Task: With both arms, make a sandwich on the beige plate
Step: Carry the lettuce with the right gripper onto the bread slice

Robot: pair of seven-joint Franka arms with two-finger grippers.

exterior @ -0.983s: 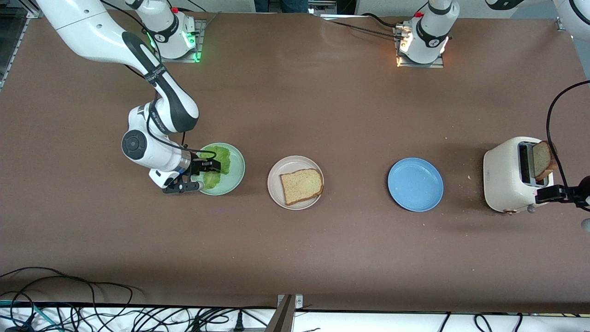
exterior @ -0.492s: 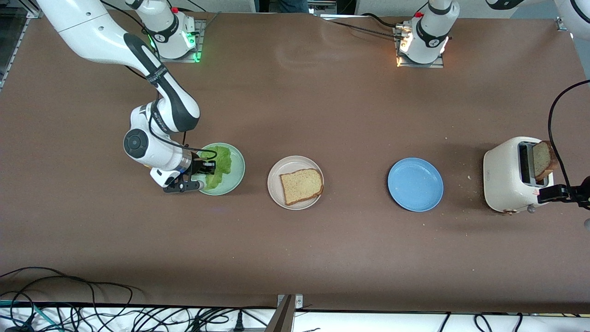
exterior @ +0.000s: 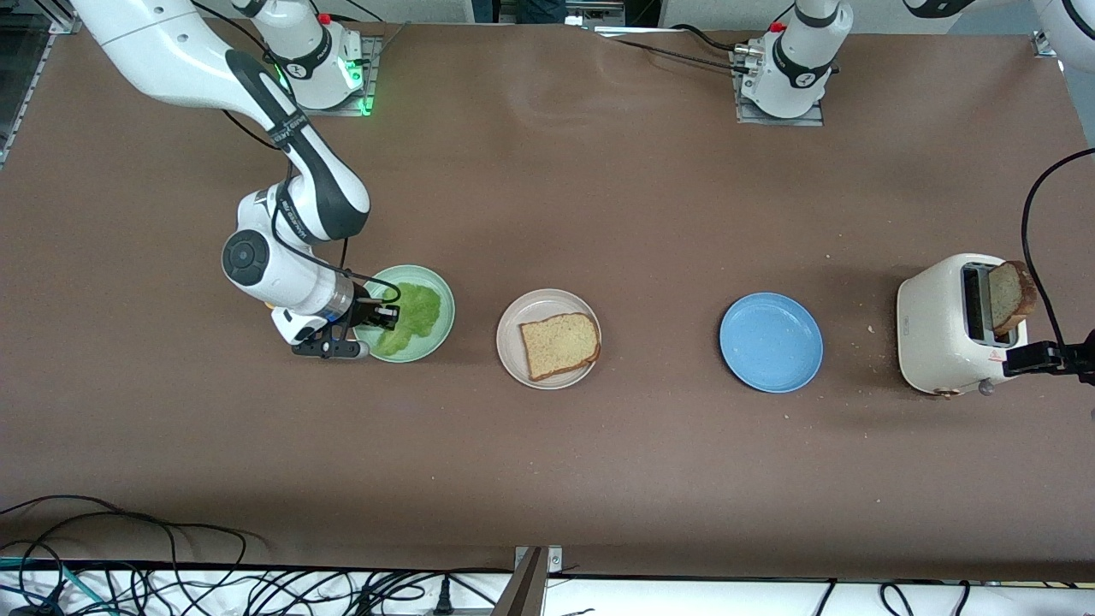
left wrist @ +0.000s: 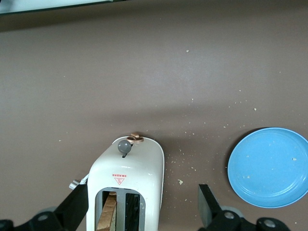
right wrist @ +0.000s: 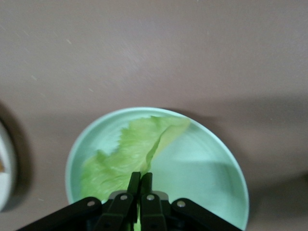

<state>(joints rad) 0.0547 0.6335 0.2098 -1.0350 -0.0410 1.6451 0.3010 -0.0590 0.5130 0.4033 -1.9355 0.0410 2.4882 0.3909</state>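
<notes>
Pinching the edge of the lettuce leaf point(right wrist: 126, 156), the right gripper point(right wrist: 139, 185) has its fingers pressed together on the green ruffle, low over the mint-green plate point(exterior: 438, 329) toward the right arm's end of the table. The hold is at the leaf's margin, probably so it can be peeled up without the fingertips scraping the plate. Most of the leaf lies flat on that plate, one side folded up along its rib.

The beige plate point(exterior: 510, 359) sits just beside the green one, toward the table's middle, with one bread slice point(exterior: 559, 345) lying flat on it. That slice reads as the sandwich base, so the lettuce looks like the next layer, and the short path between the two plates has nothing on it.

The left gripper point(left wrist: 144, 211) hangs with its fingers spread wide over the white toaster point(exterior: 941, 325) at the left arm's end of the table. A second bread slice point(exterior: 1011, 296) stands upright in one toaster slot, poking above the top. The spread fingers are well above the toaster, seemingly lined up to take that slice. The blue plate point(exterior: 771, 342) lies bare between toaster and beige plate, with crumbs scattered around it. A limp leaf could droop or slip in transit.
</notes>
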